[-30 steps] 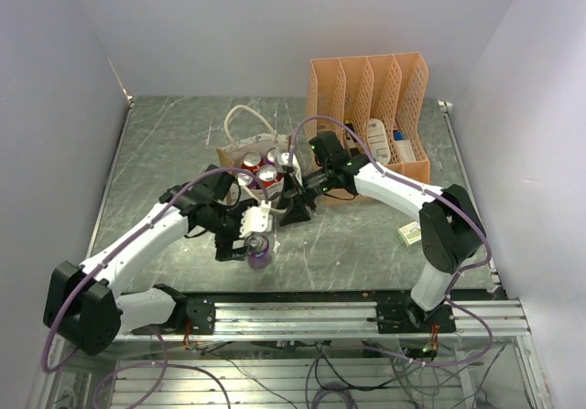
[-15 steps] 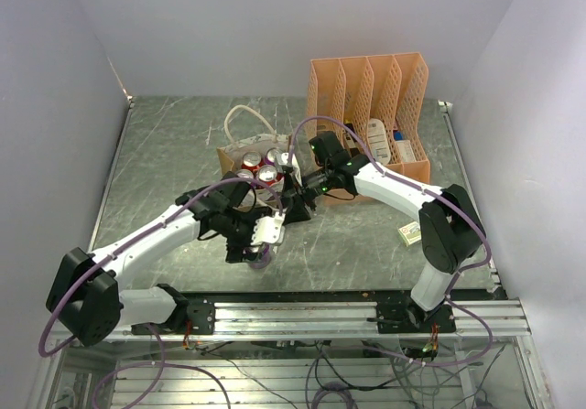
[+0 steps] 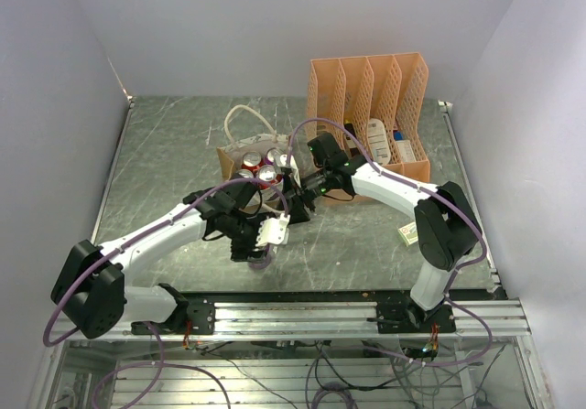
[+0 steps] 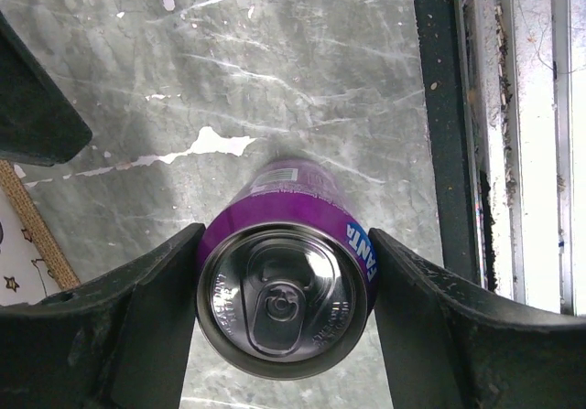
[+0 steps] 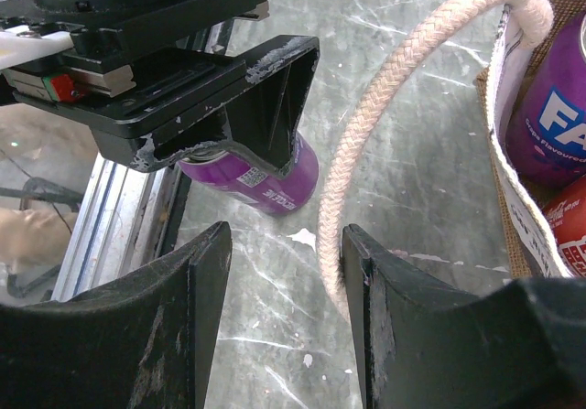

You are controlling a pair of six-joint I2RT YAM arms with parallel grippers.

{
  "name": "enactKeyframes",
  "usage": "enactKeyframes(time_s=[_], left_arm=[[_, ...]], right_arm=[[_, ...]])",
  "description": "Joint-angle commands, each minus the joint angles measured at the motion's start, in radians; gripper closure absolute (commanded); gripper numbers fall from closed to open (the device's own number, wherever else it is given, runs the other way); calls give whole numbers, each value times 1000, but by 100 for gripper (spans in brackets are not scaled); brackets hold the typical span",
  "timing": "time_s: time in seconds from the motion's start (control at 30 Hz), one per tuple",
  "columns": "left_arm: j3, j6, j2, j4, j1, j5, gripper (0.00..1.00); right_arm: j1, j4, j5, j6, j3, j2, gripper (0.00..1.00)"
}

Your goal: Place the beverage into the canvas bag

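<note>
The beverage, a purple Fanta can [image 4: 284,285], stands upright on the table near the front edge [image 3: 261,261]. My left gripper [image 4: 284,292] comes down over it, one finger pressed on each side of the can: shut on it. The canvas bag [image 3: 225,158] sits just behind, holding red and purple cans [image 5: 551,116]. My right gripper [image 5: 286,281] hovers by the bag's near side with its jaws apart. The bag's cream rope handle [image 5: 385,89] runs between them, against the right finger, not pinched. The right wrist view shows the left gripper's finger [image 5: 265,107] on the can [image 5: 270,182].
An orange file organizer [image 3: 371,116] with papers stands behind the right arm. A small box [image 3: 409,233] lies at the right. The aluminium rail [image 3: 348,313] runs along the near edge, close to the can. The bag's other handle [image 3: 240,114] loops at the back.
My left arm has swung right and come down over the purple can, and its jaws have narrowed onto the can's sides. The right arm has barely moved.
</note>
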Motion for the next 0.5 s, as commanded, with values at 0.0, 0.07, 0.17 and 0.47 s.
enactKeyframes(time_s=[0.0, 0.07, 0.17, 0.47], left_arm=[[31, -22, -8, 18, -13, 46, 28], [37, -20, -12, 9, -15, 42, 32], [70, -16, -19, -37, -15, 22, 40], [164, -54, -51, -109, -14, -41, 70]], right_arm=[[-4, -8, -13, -13, 4, 12, 49], [-4, -5, -13, -11, 3, 14, 49], [-4, -9, -14, -12, 6, 11, 48], [7, -3, 13, -28, -8, -6, 48]])
